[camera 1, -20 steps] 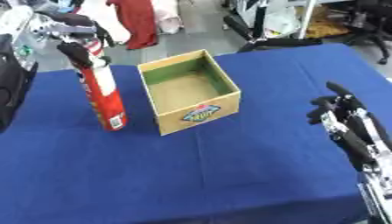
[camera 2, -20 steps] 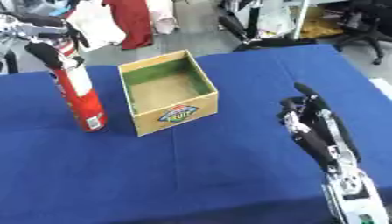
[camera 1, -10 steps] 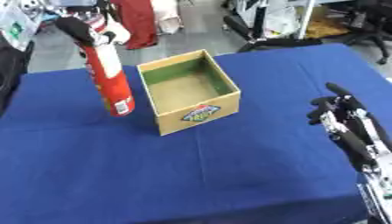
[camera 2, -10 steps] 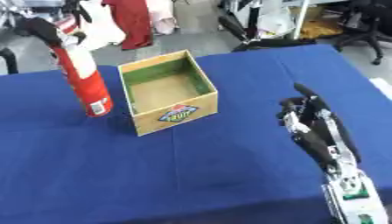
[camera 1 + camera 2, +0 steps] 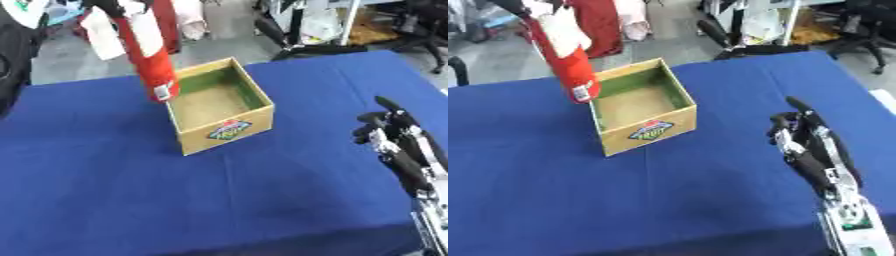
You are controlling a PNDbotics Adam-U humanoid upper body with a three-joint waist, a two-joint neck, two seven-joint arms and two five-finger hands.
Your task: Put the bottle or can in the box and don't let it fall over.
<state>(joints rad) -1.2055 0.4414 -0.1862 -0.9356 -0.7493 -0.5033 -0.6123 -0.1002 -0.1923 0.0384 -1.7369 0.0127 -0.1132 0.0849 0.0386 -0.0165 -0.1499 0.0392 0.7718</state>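
L hand [image 5: 109,6] is gripping red can [image 5: 150,64] by its top over box [image 5: 219,107] edge, fingers unclear; tall, rigid, prob tippy; R hand [image 5: 807,142] is idling open

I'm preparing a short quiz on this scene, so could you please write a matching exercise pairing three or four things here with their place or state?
Things:
1. red can
2. wooden box
3. right hand
4. blue tablecloth

Places or states:
A. open-topped and holding nothing, standing on the table
B. idle at the right side, fingers relaxed
C. lifted in the air, tilted, over the box's left rim
D. covers the whole table

Pairs: 1-C, 2-A, 3-B, 4-D
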